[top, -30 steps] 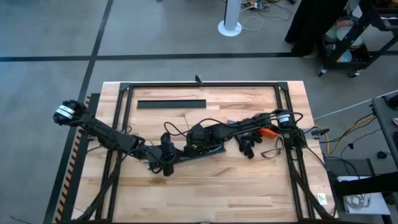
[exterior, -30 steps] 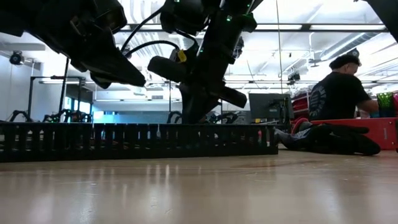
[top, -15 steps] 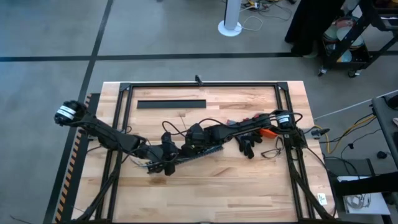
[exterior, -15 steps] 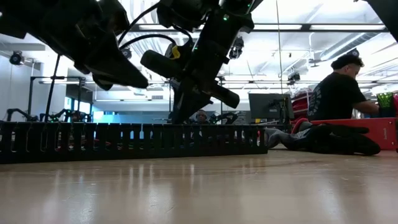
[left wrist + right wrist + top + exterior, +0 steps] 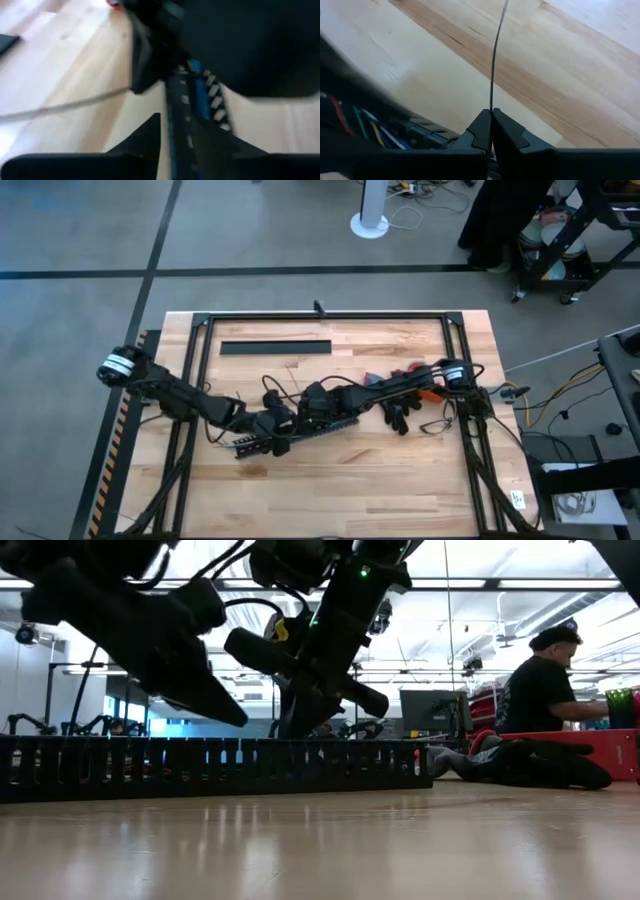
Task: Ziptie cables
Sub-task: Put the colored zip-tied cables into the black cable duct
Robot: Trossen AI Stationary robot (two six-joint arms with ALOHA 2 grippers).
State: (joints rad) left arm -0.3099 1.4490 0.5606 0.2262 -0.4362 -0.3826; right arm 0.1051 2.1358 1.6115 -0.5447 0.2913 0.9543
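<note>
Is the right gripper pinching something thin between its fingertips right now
Yes, in the right wrist view the right gripper has its fingertips closed together on a thin dark strand running out over the wooden table.

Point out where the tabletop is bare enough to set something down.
Free: the near strip of the table in front of the black duct, and the patch between the dark strip and the far frame. Crowded: mid-table, where the left gripper and right gripper meet.

Robotics lab or workshop. Pale butcher-block wooden table [image 5: 330, 470] ringed by a black metal frame [image 5: 320, 316], standing on grey concrete floor marked with dark tape lines [image 5: 160, 240]. Beyond: ceiling strip lights [image 5: 500, 584], exposed ducting, dark computer monitor [image 5: 432, 710], seated person in black [image 5: 545, 690], red cart [image 5: 590, 745].
</note>
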